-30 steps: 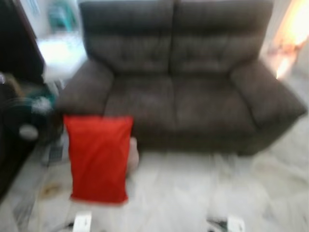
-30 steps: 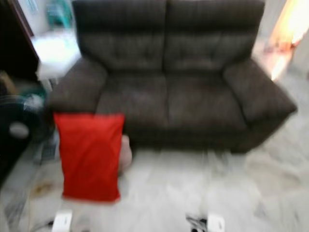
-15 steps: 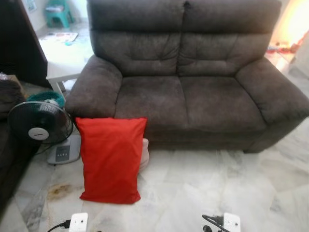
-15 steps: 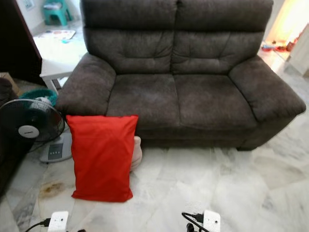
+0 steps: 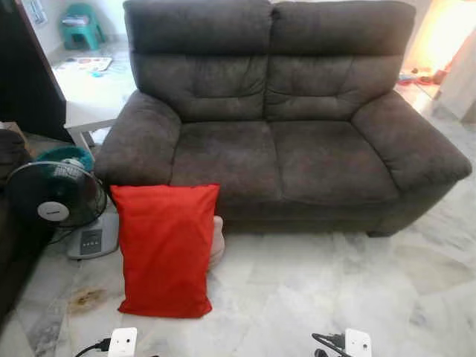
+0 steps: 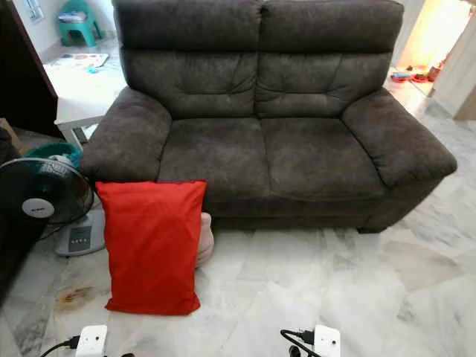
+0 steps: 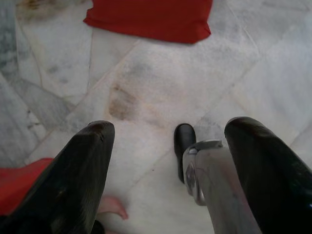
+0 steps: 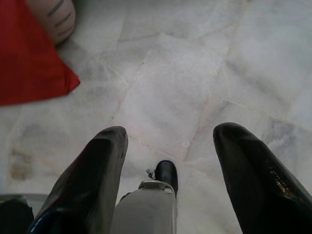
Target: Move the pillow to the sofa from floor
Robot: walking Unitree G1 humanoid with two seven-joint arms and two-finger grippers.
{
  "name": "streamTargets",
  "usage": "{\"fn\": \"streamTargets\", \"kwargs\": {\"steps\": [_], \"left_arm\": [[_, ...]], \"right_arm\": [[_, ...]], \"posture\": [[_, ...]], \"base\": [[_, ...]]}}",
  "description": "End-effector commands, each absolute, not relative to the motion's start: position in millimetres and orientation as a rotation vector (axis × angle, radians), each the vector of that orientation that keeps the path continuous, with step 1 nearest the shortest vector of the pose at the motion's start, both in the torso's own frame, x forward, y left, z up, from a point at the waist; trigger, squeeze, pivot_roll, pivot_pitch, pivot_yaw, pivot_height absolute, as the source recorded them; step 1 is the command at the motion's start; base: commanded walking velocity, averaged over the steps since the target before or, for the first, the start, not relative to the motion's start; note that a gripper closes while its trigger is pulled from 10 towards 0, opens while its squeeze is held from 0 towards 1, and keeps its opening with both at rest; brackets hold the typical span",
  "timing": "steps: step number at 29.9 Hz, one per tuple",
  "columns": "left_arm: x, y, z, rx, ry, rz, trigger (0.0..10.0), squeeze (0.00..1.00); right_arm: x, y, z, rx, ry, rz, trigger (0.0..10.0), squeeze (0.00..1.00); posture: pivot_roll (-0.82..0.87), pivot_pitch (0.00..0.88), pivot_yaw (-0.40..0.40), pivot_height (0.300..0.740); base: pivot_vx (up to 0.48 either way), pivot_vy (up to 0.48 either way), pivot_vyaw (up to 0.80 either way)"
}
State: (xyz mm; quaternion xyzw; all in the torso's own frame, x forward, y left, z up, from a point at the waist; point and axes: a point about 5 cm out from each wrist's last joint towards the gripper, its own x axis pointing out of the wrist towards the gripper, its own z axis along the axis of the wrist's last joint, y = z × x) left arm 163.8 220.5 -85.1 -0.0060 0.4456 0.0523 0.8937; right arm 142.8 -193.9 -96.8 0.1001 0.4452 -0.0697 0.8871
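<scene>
Red pillow (image 5: 165,250) is upright on the marble floor (image 5: 312,290), leaning against the front of the dark brown sofa (image 5: 277,123) at its left end, right below the armrest. There's a pale pinkish thing (image 6: 204,236) tucked behind it, touching – can't tell what it is. Black fan (image 5: 56,197) w/ a grey base stands just beside the pillow on the left, a white table (image 5: 85,119) behind that. Left tool (image 7: 165,141) hangs over bare floor, fingers spread wide, nothing in it – pillow edge near. Right tool (image 8: 168,146) same deal: wide open, empty, over the tiles w/ the pillow's corner nearby.
</scene>
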Motion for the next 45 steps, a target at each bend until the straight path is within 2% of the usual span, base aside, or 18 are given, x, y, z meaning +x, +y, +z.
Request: {"fn": "streamTargets", "kwargs": {"steps": [1, 8, 41, 45], "left_arm": [[157.3, 220.6, -88.2, -0.017, 0.953, 0.111, 10.0, 0.0], [157.1, 220.9, -88.2, -0.02, 0.954, 0.113, 10.0, 0.0], [157.2, 220.1, -88.4, -0.021, 0.955, 0.108, 10.0, 0.0], [156.9, 220.7, -88.6, -0.005, 0.963, 0.109, 10.0, 0.0]], "right_arm": [[146.1, -193.9, -95.4, 0.195, 0.916, -0.133, 10.0, 0.0], [146.0, -193.2, -95.5, 0.207, 0.913, -0.135, 10.0, 0.0], [144.6, -194.1, -96.1, 0.23, 0.916, -0.168, 10.0, 0.0], [145.2, -194.4, -95.9, 0.209, 0.919, -0.154, 10.0, 0.0]], "posture": [[0.03, 0.0, -0.021, 0.74], [0.03, 0.0, -0.02, 0.74], [0.03, 0.0, -0.022, 0.74], [0.04, 0.0, -0.022, 0.74]], "base": [[0.274, 0.0, 0.8], [0.288, 0.0, 0.8], [0.3, 0.0, 0.0], [0.0, 0.0, 0.0]]}}
